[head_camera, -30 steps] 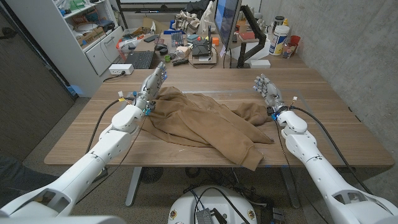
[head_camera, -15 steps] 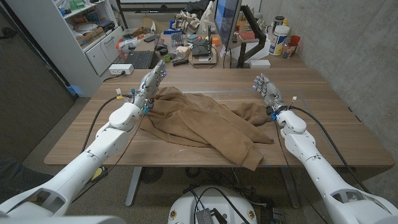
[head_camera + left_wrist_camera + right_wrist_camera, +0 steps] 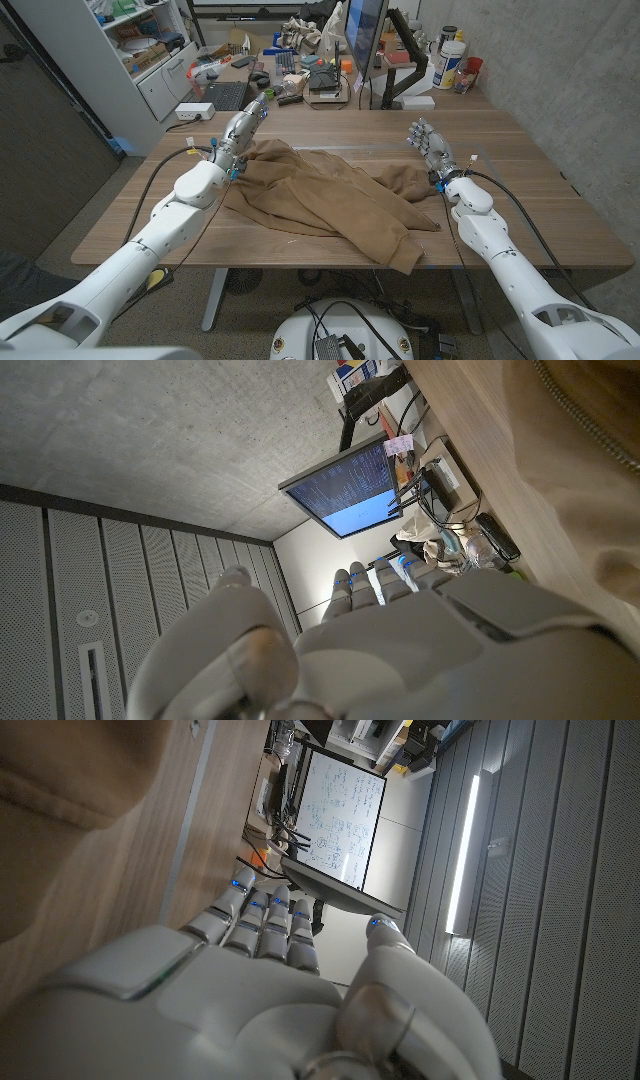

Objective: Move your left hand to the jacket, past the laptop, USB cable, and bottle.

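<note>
A: Where is the jacket (image 3: 325,195) now?

B: The brown jacket lies crumpled in the middle of the wooden table (image 3: 520,205). It spreads from the far left part toward the near right edge. In the left wrist view its fabric and a zipper line (image 3: 590,430) show beside the hand.

A: And the left hand (image 3: 243,130)?

B: It is at the far left corner of the jacket, just beside the cloth. The fingers are stretched out together, pointing to the far side, and they hold nothing. I cannot tell if it touches the fabric.

A: What about the right hand (image 3: 430,143)?

B: It stands on the right side of the table, near the jacket's right end, fingers pointing to the far side and a little apart, holding nothing.

A: Anything behind the table?

B: A monitor (image 3: 365,35) stands on another desk at the far side, and a white cabinet (image 3: 150,60) is at the far left.
</note>
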Robot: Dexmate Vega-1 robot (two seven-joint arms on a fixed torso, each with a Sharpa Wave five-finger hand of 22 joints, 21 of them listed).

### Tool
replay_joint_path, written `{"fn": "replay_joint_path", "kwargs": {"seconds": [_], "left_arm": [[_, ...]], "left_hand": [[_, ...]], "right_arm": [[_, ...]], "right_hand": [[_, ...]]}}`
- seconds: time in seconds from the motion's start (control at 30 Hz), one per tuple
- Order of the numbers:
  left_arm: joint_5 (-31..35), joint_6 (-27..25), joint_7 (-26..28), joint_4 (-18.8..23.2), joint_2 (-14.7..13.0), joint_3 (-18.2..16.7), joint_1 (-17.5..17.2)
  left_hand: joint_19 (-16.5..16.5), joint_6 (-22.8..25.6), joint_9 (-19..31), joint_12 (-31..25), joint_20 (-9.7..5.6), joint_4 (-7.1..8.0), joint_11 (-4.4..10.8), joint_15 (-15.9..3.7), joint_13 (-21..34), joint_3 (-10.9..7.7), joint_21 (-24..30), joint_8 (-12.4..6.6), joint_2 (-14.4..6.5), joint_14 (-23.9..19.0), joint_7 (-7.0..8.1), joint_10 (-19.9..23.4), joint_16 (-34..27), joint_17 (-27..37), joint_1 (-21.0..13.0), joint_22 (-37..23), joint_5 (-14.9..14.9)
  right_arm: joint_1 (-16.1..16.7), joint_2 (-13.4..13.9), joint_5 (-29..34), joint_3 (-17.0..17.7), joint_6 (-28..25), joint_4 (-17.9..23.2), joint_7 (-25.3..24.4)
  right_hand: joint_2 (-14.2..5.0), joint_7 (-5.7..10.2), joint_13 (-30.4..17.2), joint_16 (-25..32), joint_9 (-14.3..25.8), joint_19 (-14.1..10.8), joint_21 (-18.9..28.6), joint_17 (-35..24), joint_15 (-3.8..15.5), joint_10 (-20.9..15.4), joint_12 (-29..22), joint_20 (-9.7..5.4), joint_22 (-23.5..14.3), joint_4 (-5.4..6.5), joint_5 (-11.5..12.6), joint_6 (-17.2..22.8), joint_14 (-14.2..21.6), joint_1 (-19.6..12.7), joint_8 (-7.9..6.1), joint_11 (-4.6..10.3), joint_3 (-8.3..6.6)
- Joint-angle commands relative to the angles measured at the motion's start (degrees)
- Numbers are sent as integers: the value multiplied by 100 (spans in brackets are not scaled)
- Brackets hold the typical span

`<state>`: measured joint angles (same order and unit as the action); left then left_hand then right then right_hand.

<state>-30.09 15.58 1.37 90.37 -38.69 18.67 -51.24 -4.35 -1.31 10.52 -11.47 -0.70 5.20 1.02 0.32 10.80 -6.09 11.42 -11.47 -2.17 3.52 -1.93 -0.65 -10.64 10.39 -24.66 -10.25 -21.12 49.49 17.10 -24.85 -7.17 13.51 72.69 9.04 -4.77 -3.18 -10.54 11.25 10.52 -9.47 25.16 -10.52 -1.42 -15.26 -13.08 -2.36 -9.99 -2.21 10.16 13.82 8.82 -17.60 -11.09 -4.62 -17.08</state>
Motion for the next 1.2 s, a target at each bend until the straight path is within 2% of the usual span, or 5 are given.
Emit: {"fn": "replay_joint_path", "kwargs": {"seconds": [0.03,1.03,1.1,1.17,1.2], "left_arm": [[497,-27,293,292,-149,49,-59],[1376,-289,822,1009,-365,67,-205],[1423,-345,871,1070,-373,63,-227],[1566,-427,980,1141,-392,70,-246],[1623,-454,1019,1164,-398,75,-252]], "left_hand": [[-94,49,16,-32,-9,-44,48,-5,18,-15,-23,-34,-7,45,-16,-19,-14,17,-101,-21,-19],[-117,132,19,-44,5,-159,34,8,19,-63,-2,-47,-53,20,-2,14,-24,15,-308,-30,4],[-145,135,20,-46,106,-177,37,4,19,-70,-6,-44,-60,19,5,22,-24,16,-341,-35,11],[-169,155,22,-49,326,-205,49,-4,22,-79,3,-44,-73,13,31,35,-27,20,-395,-49,27],[-175,160,22,-49,335,-207,45,-9,22,-79,3,-45,-75,14,32,34,-27,21,-398,-50,28]], "right_arm": [[4,1,-3,-1,3,-24,24],[-62,7,48,5,32,-166,52],[-60,12,89,-3,38,-170,22],[-61,8,78,5,53,-183,39],[-60,12,101,2,62,-182,20]], "right_hand": [[-11,0,-8,-4,34,-63,-7,-25,15,-44,22,-19,-24,-21,40,74,52,-54,-29,28,-19],[-23,9,-9,-7,35,-83,-70,-26,11,-52,35,-10,-26,-36,40,84,65,-41,-24,24,-16],[-23,7,-9,-8,35,-87,-72,-26,0,-56,34,-11,-26,-37,40,87,64,-41,-25,26,-16],[-23,6,-9,-8,35,-87,-78,-26,0,-56,36,-10,-27,-39,40,91,66,-40,-26,32,-16],[-24,6,-9,-8,35,-89,-80,-26,-1,-58,35,-11,-27,-39,40,95,67,-39,-28,28,-15]]}}
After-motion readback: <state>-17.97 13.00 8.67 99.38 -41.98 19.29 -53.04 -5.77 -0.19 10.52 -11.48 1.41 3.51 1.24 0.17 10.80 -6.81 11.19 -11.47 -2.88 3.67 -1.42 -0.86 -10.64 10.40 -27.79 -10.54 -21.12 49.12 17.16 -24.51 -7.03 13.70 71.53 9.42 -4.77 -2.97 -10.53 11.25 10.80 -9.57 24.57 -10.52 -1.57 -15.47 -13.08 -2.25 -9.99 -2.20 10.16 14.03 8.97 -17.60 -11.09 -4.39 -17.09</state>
